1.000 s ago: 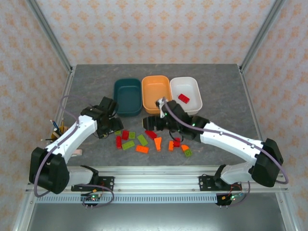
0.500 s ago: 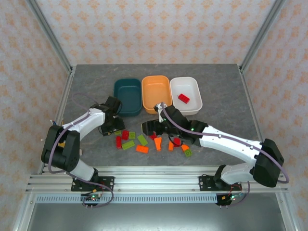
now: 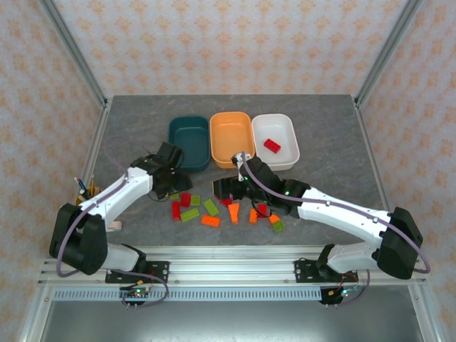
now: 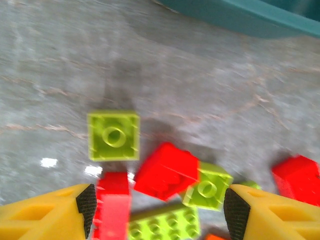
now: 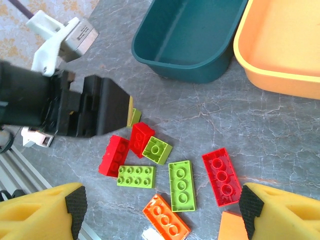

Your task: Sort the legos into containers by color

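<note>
Red, orange and yellow-green legos (image 3: 214, 208) lie scattered on the grey table in front of three containers: a teal tub (image 3: 189, 143), an orange tub (image 3: 231, 135) and a white tub (image 3: 283, 128) holding one red brick (image 3: 271, 145). My left gripper (image 4: 157, 210) hangs open low over the pile's left end, with a tilted red brick (image 4: 167, 170) and green squares (image 4: 114, 136) between and ahead of its fingers. My right gripper (image 5: 160, 210) stands open above the pile's middle, over a green brick (image 5: 181, 185), a red brick (image 5: 221, 176) and an orange brick (image 5: 165, 216). Neither holds anything.
The left gripper's black body (image 5: 75, 107) sits close to the bricks on the left of the right wrist view. A cup of pens (image 3: 85, 191) stands at the table's left edge. Metal frame posts rise at the back corners.
The left arm has swung its elbow and brought its gripper a little right, toward the pile's left end. The right gripper has dropped slightly nearer the bricks. No brick has moved.
</note>
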Robot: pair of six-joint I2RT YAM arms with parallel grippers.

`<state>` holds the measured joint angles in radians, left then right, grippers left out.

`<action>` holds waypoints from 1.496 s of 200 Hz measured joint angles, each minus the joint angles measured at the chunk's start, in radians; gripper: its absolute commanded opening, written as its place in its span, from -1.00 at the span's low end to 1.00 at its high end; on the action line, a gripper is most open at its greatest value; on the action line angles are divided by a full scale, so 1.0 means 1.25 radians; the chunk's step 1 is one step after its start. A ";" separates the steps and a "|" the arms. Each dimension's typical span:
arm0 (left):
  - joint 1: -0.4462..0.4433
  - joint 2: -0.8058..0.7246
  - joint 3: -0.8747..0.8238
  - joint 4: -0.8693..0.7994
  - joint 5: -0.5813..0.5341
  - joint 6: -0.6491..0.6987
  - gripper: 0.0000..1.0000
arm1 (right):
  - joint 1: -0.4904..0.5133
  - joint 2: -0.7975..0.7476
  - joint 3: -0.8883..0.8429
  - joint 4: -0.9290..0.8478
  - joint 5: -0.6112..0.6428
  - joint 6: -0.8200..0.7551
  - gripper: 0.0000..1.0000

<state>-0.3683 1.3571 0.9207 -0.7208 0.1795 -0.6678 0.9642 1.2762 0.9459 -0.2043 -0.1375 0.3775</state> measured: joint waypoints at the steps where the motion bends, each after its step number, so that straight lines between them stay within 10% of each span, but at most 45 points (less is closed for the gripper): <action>1: -0.002 -0.002 0.000 0.000 0.000 -0.001 0.42 | 0.000 0.000 0.000 0.000 0.000 0.000 0.63; 78: -0.237 -0.071 -0.101 0.025 0.013 -0.234 0.44 | 0.000 -0.060 -0.058 -0.016 0.012 0.024 0.63; 149: -0.313 -0.051 -0.124 0.078 -0.013 -0.450 0.43 | 0.000 -0.134 -0.104 -0.123 0.113 0.085 0.46; 199: -0.317 -0.089 -0.127 0.114 -0.025 -0.452 0.50 | -0.113 -0.134 -0.122 -0.335 0.223 0.208 0.42; 241: -0.345 -0.111 -0.127 0.233 -0.007 -0.394 0.61 | -0.256 -0.032 -0.132 -0.364 0.122 0.208 0.58; 299: -0.349 -0.142 -0.127 0.365 0.024 -0.340 0.63 | -0.353 0.164 -0.096 -0.346 0.014 0.142 0.28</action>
<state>-0.8051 1.1797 0.7620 -0.2642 0.2096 -1.0927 0.5224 1.4815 0.8261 -0.6365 -0.1204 0.5545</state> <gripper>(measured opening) 0.819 0.668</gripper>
